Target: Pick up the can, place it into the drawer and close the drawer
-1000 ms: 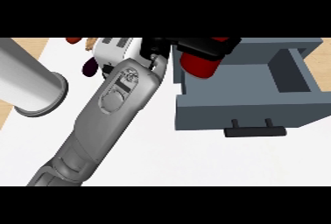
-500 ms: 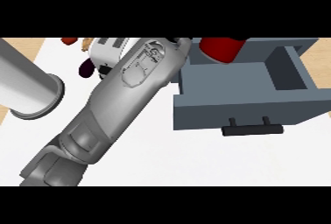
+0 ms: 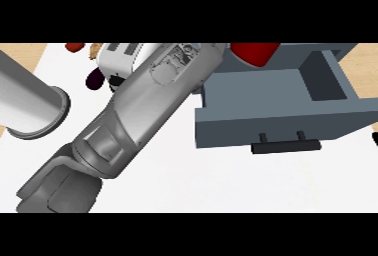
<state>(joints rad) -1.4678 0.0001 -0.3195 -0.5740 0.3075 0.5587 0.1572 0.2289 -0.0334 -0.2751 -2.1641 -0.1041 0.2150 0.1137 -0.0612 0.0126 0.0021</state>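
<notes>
Only the lower part of the red can (image 3: 255,53) shows, at the view's top edge over the back left of the open grey-blue drawer (image 3: 275,85). The drawer's black handle (image 3: 286,146) faces the near side. One grey forearm (image 3: 140,107) runs from the lower left up to the top edge and ends right beside the can. Its hand lies past the top edge, so I cannot see whether it holds the can. A small sliver of a black hand shows at the right edge, beside the drawer.
A thick grey cylinder (image 3: 29,107) lies at the left edge. Behind the forearm stands a white toaster-like box (image 3: 125,60), with a dark purple item (image 3: 94,79) and a red item (image 3: 74,46) beside it. The white counter (image 3: 221,180) stretches in front of the drawer.
The forearm has swung right and further up toward the drawer. The black hand seen around the can earlier has passed out of the top edge. The can shifted slightly right and up.
</notes>
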